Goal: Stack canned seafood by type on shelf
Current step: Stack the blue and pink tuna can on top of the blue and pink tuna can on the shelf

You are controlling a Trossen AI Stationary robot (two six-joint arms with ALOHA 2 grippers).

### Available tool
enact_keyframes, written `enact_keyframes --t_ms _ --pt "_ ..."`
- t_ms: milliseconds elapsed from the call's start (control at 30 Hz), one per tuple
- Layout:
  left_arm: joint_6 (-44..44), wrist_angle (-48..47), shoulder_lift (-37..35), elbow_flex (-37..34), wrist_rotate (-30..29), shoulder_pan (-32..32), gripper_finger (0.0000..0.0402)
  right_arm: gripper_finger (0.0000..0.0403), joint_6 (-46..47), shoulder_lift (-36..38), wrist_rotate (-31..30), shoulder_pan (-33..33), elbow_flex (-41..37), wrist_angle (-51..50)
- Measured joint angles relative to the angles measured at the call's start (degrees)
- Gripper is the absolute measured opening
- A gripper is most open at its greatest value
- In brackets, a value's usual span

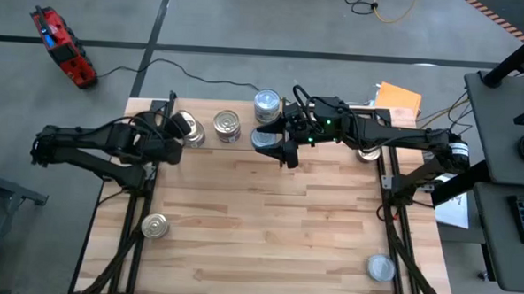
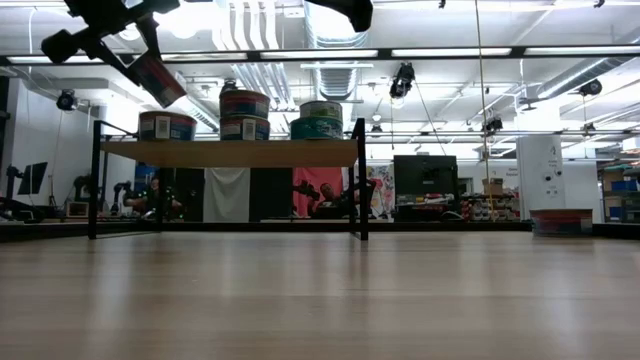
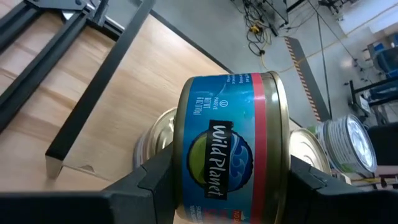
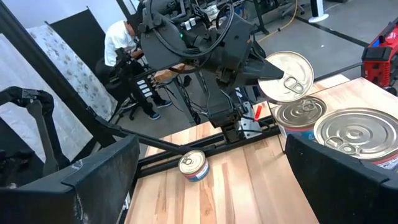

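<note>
High view shows the narrow light-wood shelf [image 1: 246, 111] along the top centre, already carrying several round squat metal tins [image 1: 227, 125], two of them stacks. Three tins are left on the tabletop: a gold-lidded one [image 1: 155, 226] at lower left, a silver-lidded one [image 1: 381, 267] at lower right, another under the right arm. The left gripper [image 1: 176, 134], at the shelf's left end, grips a blue-labelled gold-rimmed tin [image 3: 233, 149] tilted between its fingers. The right gripper [image 1: 284, 152], at the shelf's right end, stands wide open, empty.
</note>
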State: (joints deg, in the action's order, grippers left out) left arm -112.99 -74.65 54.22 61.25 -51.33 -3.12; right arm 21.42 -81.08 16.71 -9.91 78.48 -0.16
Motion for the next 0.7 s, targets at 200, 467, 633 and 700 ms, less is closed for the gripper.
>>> enact_keyframes --t_ms 200,467,633,700 --pt "0.1 1.9 0.4 0.0 -0.2 0.7 0.0167 0.0394 -0.3 0.0 0.0 0.0 0.0 0.0" --pt "3.4 4.3 0.8 0.0 -0.2 1.7 0.0167 0.0394 -0.4 0.0 0.0 0.0 -0.1 -0.1" --pt "7.0 6.3 1.2 0.0 2.1 2.0 0.0167 0.0394 -0.4 0.0 0.0 0.0 -0.1 -0.5" --pt "10.9 8.8 1.1 0.1 4.5 2.0 0.0167 0.0394 -0.4 0.0 -0.1 0.0 -0.1 -1.4"
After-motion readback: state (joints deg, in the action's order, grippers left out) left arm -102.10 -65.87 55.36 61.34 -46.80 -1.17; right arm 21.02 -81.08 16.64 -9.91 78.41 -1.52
